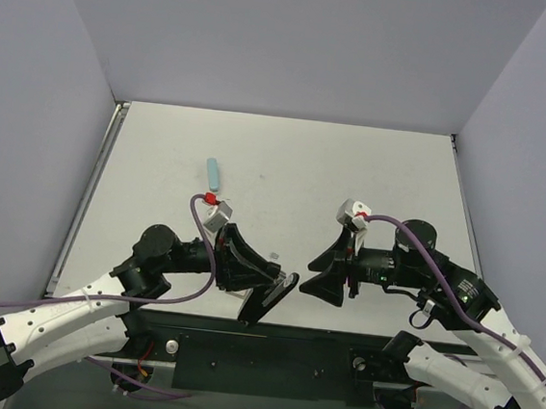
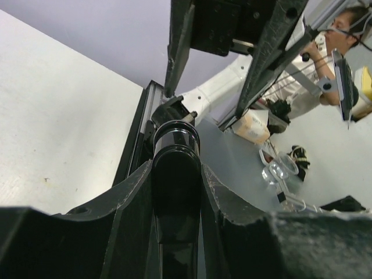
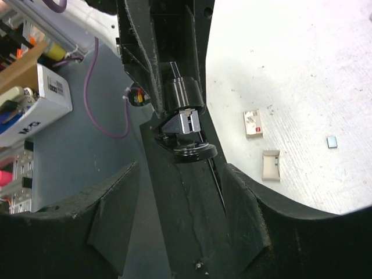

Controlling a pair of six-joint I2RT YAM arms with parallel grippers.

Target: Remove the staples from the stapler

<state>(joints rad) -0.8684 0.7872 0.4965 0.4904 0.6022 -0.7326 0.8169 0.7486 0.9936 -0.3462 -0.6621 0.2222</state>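
Observation:
The black stapler [image 1: 277,291] [image 1: 256,300] is clamped between the fingers of my left gripper, held above the table's near edge with its pale metal end pointing right. In the left wrist view the stapler's rounded black body [image 2: 176,192] fills the gap of the left gripper [image 2: 176,170]. My right gripper [image 1: 329,279] is open and empty just to the stapler's right, facing it. In the right wrist view the stapler's metal front [image 3: 187,123] shows ahead of the right gripper [image 3: 177,224], whose fingers [image 3: 111,224] stand wide apart. No loose staples can be made out.
A pale blue bar [image 1: 214,173] lies on the table behind the left arm. Two small pale boxes [image 3: 251,123] [image 3: 271,164] and a tiny grey square [image 3: 332,141] lie on the table near the grippers. A black strip [image 3: 186,221] runs along the near edge.

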